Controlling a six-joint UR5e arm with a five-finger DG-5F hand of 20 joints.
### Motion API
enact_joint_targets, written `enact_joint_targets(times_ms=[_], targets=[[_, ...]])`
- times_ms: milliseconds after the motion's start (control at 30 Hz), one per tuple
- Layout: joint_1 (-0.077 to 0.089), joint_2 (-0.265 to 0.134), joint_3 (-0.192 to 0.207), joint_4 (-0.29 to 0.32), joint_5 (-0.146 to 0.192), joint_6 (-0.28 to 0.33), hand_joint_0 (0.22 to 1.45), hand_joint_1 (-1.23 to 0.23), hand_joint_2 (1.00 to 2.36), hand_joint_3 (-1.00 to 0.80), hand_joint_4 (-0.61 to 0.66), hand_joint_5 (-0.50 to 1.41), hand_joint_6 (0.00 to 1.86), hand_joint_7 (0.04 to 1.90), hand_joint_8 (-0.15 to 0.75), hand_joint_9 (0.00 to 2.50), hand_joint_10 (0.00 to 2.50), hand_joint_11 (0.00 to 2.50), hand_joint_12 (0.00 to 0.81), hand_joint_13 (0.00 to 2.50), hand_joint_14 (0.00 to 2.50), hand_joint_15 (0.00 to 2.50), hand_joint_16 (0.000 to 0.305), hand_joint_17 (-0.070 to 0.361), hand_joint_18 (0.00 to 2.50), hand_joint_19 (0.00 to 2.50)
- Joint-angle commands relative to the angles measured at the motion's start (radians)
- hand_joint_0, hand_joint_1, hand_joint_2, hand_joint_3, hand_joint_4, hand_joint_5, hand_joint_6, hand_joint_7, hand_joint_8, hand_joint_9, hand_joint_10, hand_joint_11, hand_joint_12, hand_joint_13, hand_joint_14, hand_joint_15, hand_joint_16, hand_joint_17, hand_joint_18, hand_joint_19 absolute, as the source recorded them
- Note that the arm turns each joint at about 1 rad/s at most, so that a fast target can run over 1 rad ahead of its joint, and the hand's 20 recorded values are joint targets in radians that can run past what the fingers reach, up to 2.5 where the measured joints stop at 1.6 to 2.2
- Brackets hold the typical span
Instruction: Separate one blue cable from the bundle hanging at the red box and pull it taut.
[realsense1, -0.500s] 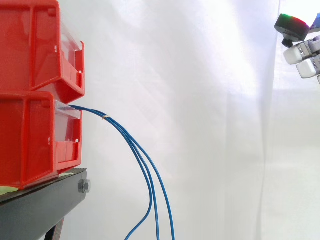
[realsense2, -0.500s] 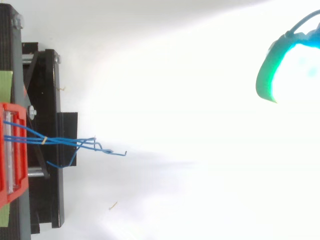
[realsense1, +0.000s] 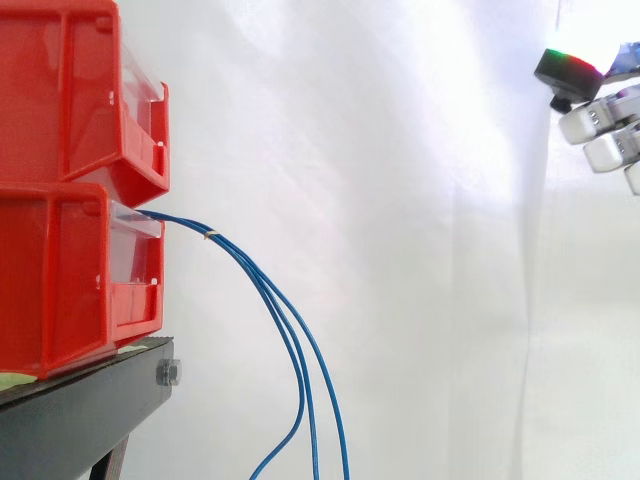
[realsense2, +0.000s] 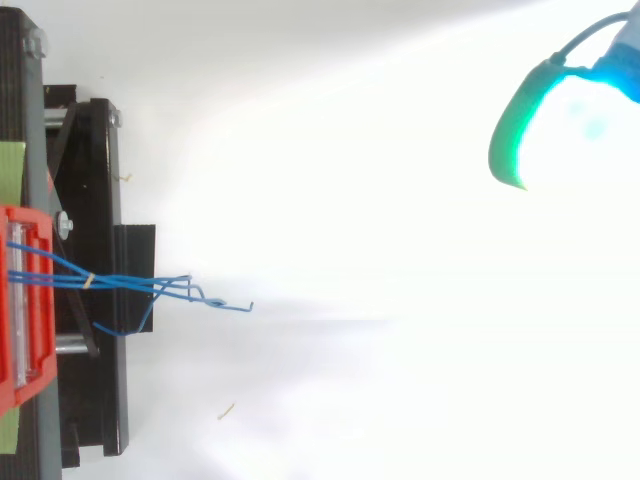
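Three blue cables (realsense1: 290, 330) come out of the lower red bin (realsense1: 60, 280), are tied together by a small pale band (realsense1: 211, 236) and curve down past the bottom edge. From above the blue cables (realsense2: 130, 283) run right from the bin and end in loose curled tips. My hand (realsense1: 600, 115) is at the far upper right, well clear of the cables, open with its fingers reaching left and holding nothing. In the top view the hand (realsense2: 520, 120) is a green and cyan glow at the upper right.
An upper red bin (realsense1: 70, 90) is stacked on the lower one, both on a black stand (realsense1: 80, 410) at the left. A white curtain lies behind, with wide free room between the cables and my hand.
My hand has shifted slightly to the left and down. The cables hang as before.
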Motion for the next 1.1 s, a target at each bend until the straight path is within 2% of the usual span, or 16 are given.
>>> enact_joint_targets(times_ms=[0, 133, 200, 400, 500, 533, 600, 700, 767, 833, 933, 1067], targets=[[0.009, -0.034, 0.006, 0.034, 0.045, -0.013, 0.53, -0.58, 1.00, -0.50, 0.15, -0.21, 0.50, 0.75, 0.211, 0.52, 0.00, 0.08, 0.314, 0.54, 0.01, 0.19, 0.046, 0.103, 0.45, 0.23], [0.021, -0.086, 0.022, 0.057, 0.069, -0.037, 0.53, -0.59, 1.00, -0.50, 0.15, -0.21, 0.50, 0.75, 0.212, 0.53, 0.00, 0.08, 0.312, 0.55, 0.01, 0.19, 0.043, 0.097, 0.44, 0.21], [0.034, -0.143, 0.043, 0.075, 0.080, -0.039, 0.53, -0.60, 1.00, -0.50, 0.15, -0.20, 0.50, 0.75, 0.208, 0.54, 0.00, 0.09, 0.311, 0.55, 0.01, 0.19, 0.042, 0.094, 0.43, 0.20], [0.040, -0.235, 0.100, 0.088, 0.085, -0.039, 0.54, -0.71, 1.00, -0.50, 0.16, -0.20, 0.50, 0.76, 0.215, 0.56, 0.00, 0.11, 0.305, 0.57, 0.01, 0.19, 0.038, 0.086, 0.43, 0.18], [0.044, -0.252, 0.117, 0.100, 0.101, -0.046, 0.55, -0.75, 1.00, -0.50, 0.15, -0.20, 0.50, 0.76, 0.202, 0.57, 0.00, 0.12, 0.300, 0.58, 0.01, 0.18, 0.036, 0.080, 0.44, 0.17], [0.049, -0.267, 0.129, 0.112, 0.118, -0.062, 0.55, -0.76, 1.00, -0.50, 0.15, -0.20, 0.50, 0.76, 0.200, 0.58, 0.00, 0.12, 0.299, 0.59, 0.01, 0.19, 0.035, 0.079, 0.45, 0.17], [0.051, -0.280, 0.143, 0.115, 0.128, -0.080, 0.55, -0.77, 1.00, -0.50, 0.14, -0.20, 0.50, 0.76, 0.201, 0.58, 0.00, 0.12, 0.297, 0.60, 0.01, 0.19, 0.034, 0.077, 0.45, 0.16], [0.052, -0.307, 0.150, 0.121, 0.128, -0.102, 0.55, -0.77, 1.00, -0.50, 0.15, -0.20, 0.50, 0.76, 0.199, 0.59, 0.00, 0.12, 0.296, 0.61, 0.01, 0.19, 0.033, 0.075, 0.46, 0.16], [0.052, -0.342, 0.167, 0.134, 0.124, -0.103, 0.55, -0.78, 1.00, -0.50, 0.14, -0.20, 0.50, 0.76, 0.199, 0.59, 0.00, 0.12, 0.294, 0.61, 0.01, 0.19, 0.033, 0.074, 0.46, 0.16], [0.052, -0.356, 0.177, 0.140, 0.124, -0.103, 0.55, -0.79, 1.00, -0.50, 0.15, -0.20, 0.50, 0.77, 0.200, 0.59, 0.00, 0.13, 0.293, 0.62, 0.01, 0.20, 0.033, 0.074, 0.47, 0.17], [0.054, -0.358, 0.178, 0.152, 0.128, -0.112, 0.55, -0.80, 1.00, -0.50, 0.15, -0.20, 0.50, 0.77, 0.202, 0.59, 0.00, 0.13, 0.290, 0.62, 0.01, 0.20, 0.033, 0.074, 0.47, 0.17], [0.060, -0.358, 0.178, 0.174, 0.167, -0.197, 0.55, -0.80, 1.00, -0.50, 0.15, -0.19, 0.50, 0.77, 0.203, 0.60, 0.00, 0.13, 0.286, 0.63, 0.01, 0.21, 0.033, 0.074, 0.48, 0.19]])
